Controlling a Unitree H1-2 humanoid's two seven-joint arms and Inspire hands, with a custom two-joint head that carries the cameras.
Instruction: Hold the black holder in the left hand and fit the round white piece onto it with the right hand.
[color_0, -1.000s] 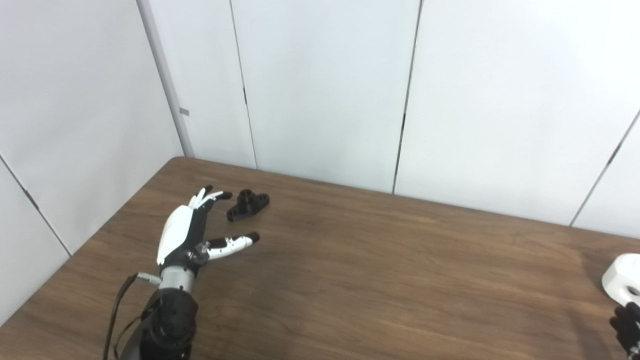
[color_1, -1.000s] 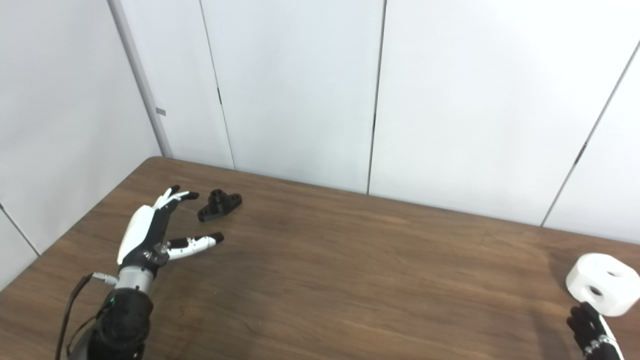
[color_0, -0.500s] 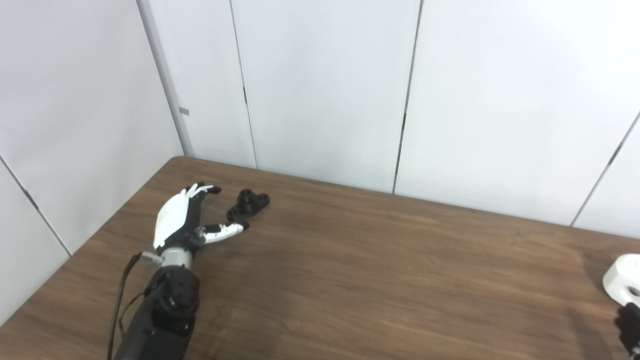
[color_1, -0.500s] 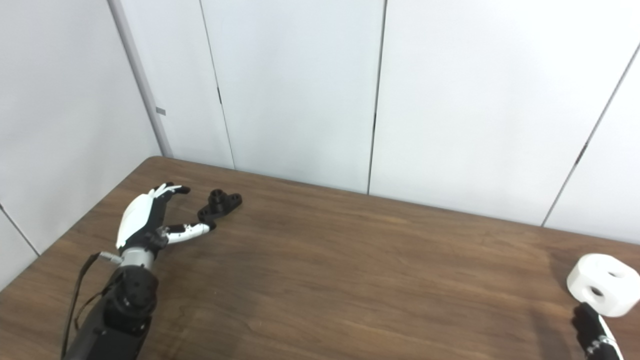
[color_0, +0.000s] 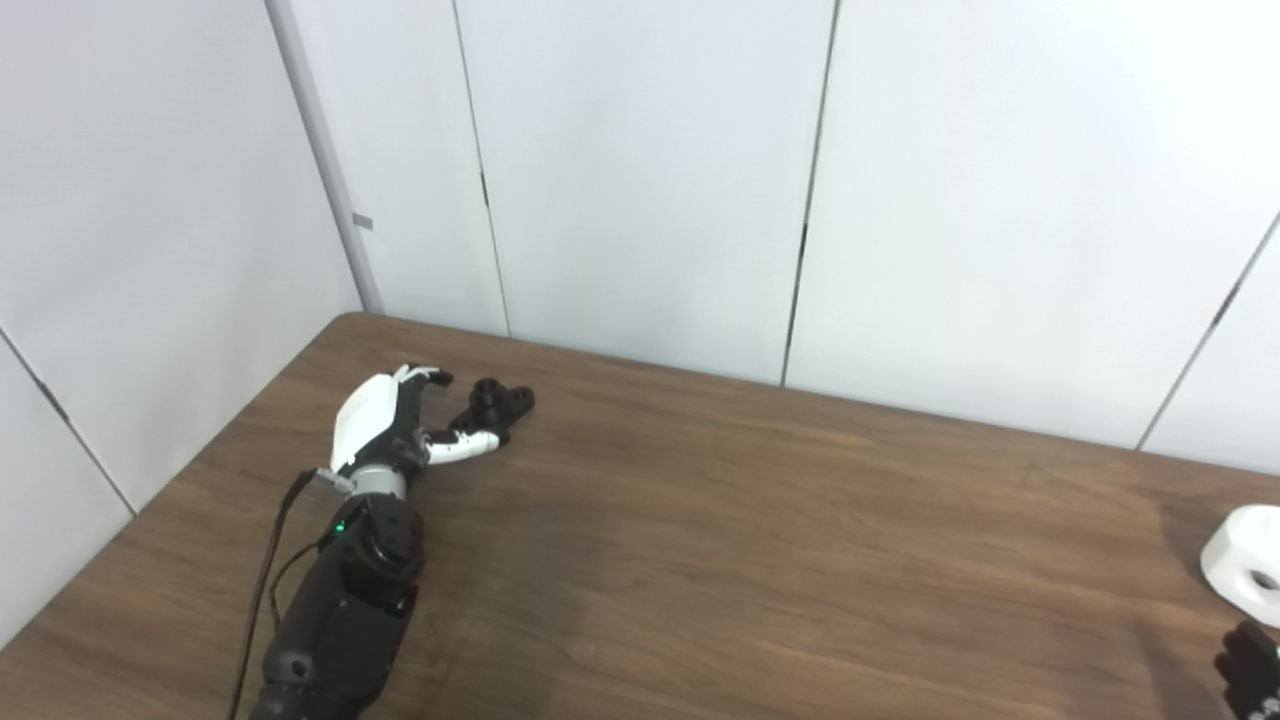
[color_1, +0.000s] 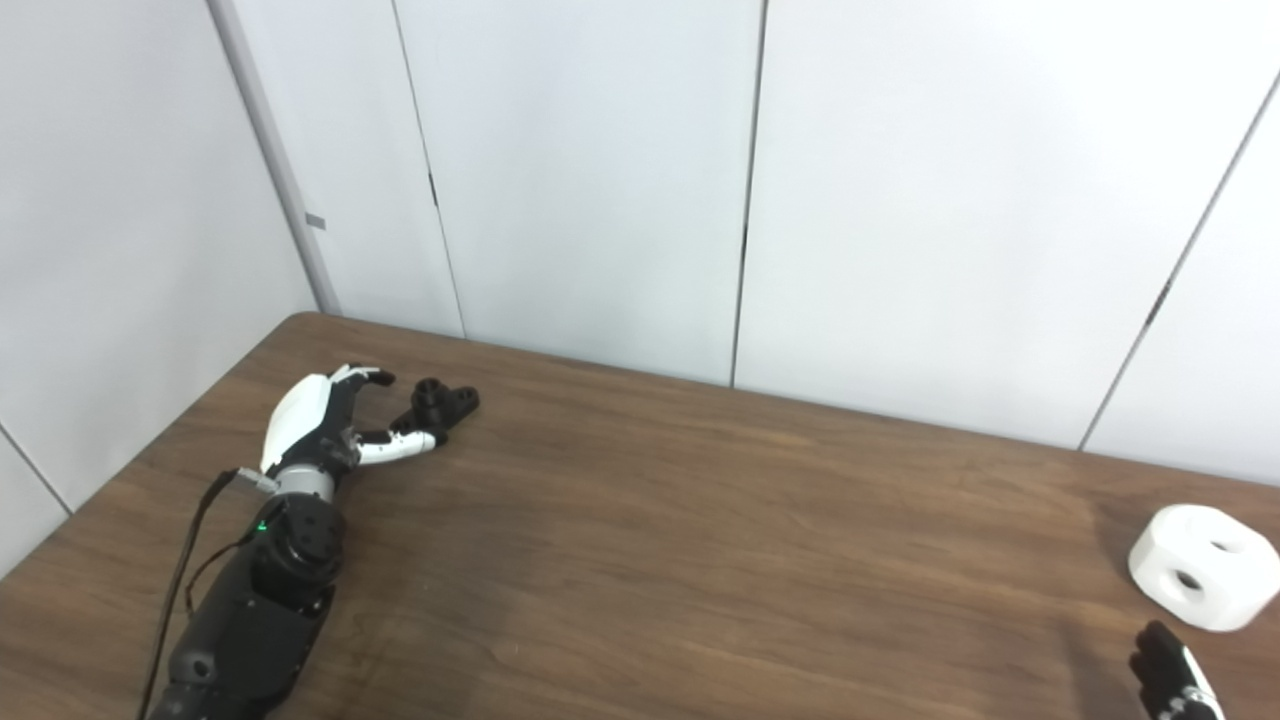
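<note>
the black holder (color_0: 497, 405) lay flat on the wooden table toward ten o'clock, a small dark bracket with a raised round collar at its middle and a flat ear to each side, its long axis slanting from lower left to upper right. the round white piece (color_1: 1203, 566) sat well apart at four o'clock, a squat, faceted puck showing two dark holes.

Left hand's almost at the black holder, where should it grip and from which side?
Pinch the black holder across its raised round boss, coming from its near-left, where the left hand already is. The flat flanges lie low on the table, offering little to grasp.
</note>
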